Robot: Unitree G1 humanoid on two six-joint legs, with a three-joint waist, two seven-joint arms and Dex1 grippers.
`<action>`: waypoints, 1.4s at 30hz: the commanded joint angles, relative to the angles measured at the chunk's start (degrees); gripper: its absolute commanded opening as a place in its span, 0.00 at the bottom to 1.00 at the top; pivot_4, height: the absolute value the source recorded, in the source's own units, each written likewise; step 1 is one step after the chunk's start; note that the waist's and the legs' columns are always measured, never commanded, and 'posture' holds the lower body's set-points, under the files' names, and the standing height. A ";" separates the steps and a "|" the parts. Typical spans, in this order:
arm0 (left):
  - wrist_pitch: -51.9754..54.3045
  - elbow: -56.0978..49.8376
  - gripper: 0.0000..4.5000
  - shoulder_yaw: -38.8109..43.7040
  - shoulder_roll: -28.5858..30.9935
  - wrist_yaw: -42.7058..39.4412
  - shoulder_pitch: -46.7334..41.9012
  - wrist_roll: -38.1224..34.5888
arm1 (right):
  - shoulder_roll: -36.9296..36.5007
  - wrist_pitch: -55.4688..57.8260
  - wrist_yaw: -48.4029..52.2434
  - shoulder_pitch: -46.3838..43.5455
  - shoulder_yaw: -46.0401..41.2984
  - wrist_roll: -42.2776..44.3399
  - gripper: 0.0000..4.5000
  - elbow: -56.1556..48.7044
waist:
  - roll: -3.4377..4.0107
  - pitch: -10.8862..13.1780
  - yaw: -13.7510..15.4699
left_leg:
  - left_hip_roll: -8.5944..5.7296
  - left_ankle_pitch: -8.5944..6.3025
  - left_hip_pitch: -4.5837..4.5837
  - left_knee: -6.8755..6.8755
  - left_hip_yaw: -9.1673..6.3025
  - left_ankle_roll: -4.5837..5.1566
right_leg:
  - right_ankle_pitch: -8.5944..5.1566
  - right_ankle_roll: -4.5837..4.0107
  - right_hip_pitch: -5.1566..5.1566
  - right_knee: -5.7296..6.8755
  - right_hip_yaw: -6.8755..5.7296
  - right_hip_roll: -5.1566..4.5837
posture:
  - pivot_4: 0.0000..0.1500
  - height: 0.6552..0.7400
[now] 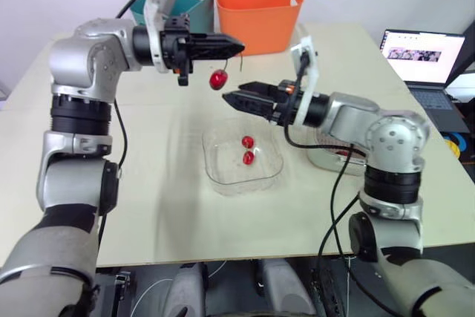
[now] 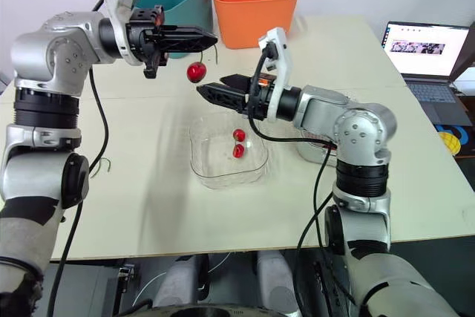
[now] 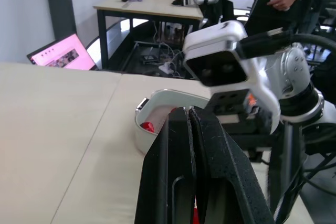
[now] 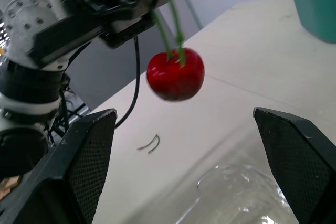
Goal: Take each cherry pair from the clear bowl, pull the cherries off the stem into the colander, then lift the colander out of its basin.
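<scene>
We judge ourselves midway: our left gripper [image 1: 236, 47] pinches a single cherry by its stem, held up near the clear bowl [image 1: 223, 183]. Our right gripper [image 1: 228, 99] gapes wide beside it. Two cherries [image 1: 248, 142] wait inside the bowl, and the colander [image 1: 330, 159] is not yet lifted.

My two head cameras look down over the table [image 1: 148, 206]. My right wrist camera sits close to the hanging cherry [image 4: 175, 74]; the left one faces the laptop [image 3: 58, 56]. Both also show from overhead.
</scene>
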 commanded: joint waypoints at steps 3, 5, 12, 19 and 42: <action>0.42 -2.41 0.00 1.57 0.51 0.60 0.19 -1.55 | 3.12 -3.88 -0.54 -2.98 0.23 -0.39 1.00 1.35 | 0.00 0.00 0.00 | 0.00 0.00 0.01 0.00 0.00 0.00 | 0.00 0.00 0.00 0.01 0.00 0.00 | 1.00 1.00; 0.59 -2.68 0.00 1.55 0.51 0.62 0.47 -1.71 | 3.87 -4.49 -0.71 -3.34 0.67 -0.57 1.00 1.86 | 0.00 0.00 0.03 | 0.00 0.00 0.00 0.00 0.00 0.00 | 0.00 0.00 0.00 0.01 0.00 0.00 | 1.00 1.00; 0.74 -3.45 0.00 1.38 0.14 1.17 1.27 -2.06 | 5.23 -5.30 -1.15 -3.92 1.55 -0.51 1.00 2.50 | 0.00 0.00 0.04 | 0.00 0.00 0.00 0.01 -0.01 0.00 | 0.00 0.00 0.01 0.00 -0.01 -0.01 | 1.00 1.00; 0.68 -3.09 0.00 1.59 0.01 1.75 0.78 -2.45 | 5.58 -5.49 -1.15 -3.42 3.01 -1.53 1.00 3.02 | 0.00 0.00 0.02 | 0.00 0.00 0.00 0.00 -0.01 0.00 | 0.00 0.00 0.00 0.01 -0.01 0.00 | 1.00 1.00; -2.29 1.24 0.00 1.86 -0.14 2.65 -1.52 -1.54 | 4.08 -5.24 0.83 -0.62 7.01 -4.60 0.24 1.07 | 0.00 0.00 0.01 | 0.00 0.00 0.00 0.00 -0.02 0.00 | 0.00 0.00 0.01 0.00 -0.01 0.00 | 1.00 1.00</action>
